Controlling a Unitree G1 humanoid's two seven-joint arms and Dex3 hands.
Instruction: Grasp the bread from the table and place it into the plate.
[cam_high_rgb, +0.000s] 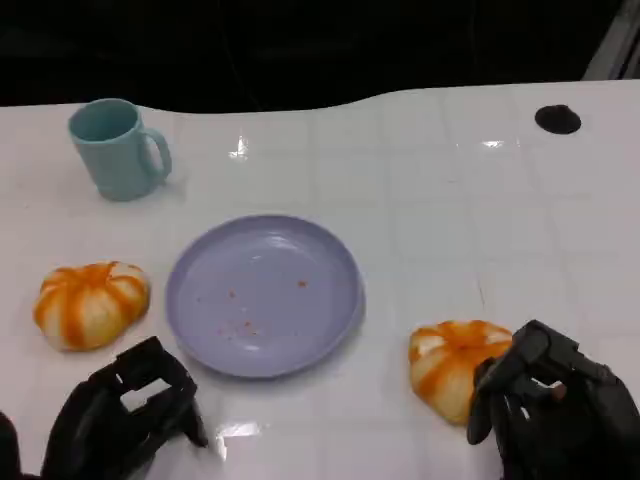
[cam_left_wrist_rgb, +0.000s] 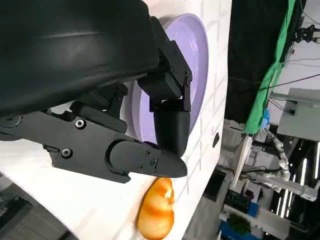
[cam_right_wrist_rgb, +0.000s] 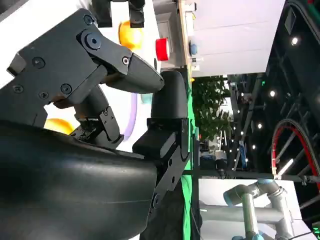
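Two orange-and-white striped breads lie on the white table. One bread is left of the lilac plate, the other bread is right of it near the front edge. My right hand hovers near that right bread's right side, fingers closed and holding nothing. Its wrist view shows the near bread behind the fingers and the far bread. My left hand hovers low at the front left, closed, with the plate and the right bread beyond its fingers.
A teal mug stands at the back left. A small black disc lies at the back right. The plate holds only a few crumbs. The table's far edge meets a dark background.
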